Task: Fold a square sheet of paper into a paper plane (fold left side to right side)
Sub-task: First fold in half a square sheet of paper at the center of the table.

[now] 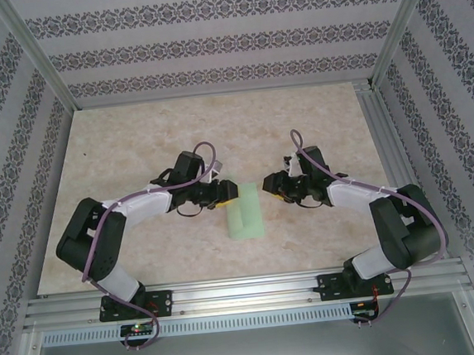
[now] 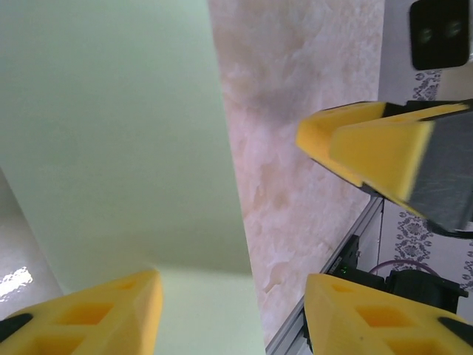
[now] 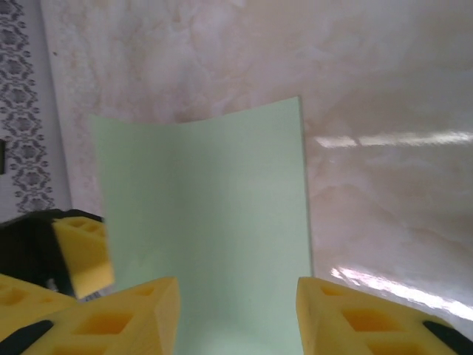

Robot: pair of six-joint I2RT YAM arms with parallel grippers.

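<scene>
Fingers (image 2: 96, 314) of left end effector (image 1: 224, 193) spread wide, yellow, pinching nothing. Sits raised at far left corner of green sheet of paper (image 1: 245, 214); cannot tell whether touching it. From left wrist, looks down on pale green surface running between both fingers, sheet's right edge passing down through the gap, bare marbled worktop (image 2: 295, 111) to the right of it.

Right end effector (image 1: 271, 184) likewise spread, gripping nothing, just beside far right corner of sheet, facing its partner across the sheet's narrow width. From right wrist, shows own two yellow fingers apart at bottom of view, sheet stretching away between them, far edge slightly bowed, one yellow fingertip of left end effector at sheet's left edge.

Sheet lies on worktop between the two, longer than wide in top view, near end reaching past both end effectors toward the arm bases.

Left arm (image 1: 100, 231) and right arm (image 1: 390, 214), black and white, bend inward from bases bolted to aluminium rail (image 1: 247, 289) at near edge, purple cable (image 1: 210, 151) looping over each. Patterned wallpaper (image 1: 209, 47) on three sides, behind metal frame posts (image 1: 35, 54).
</scene>
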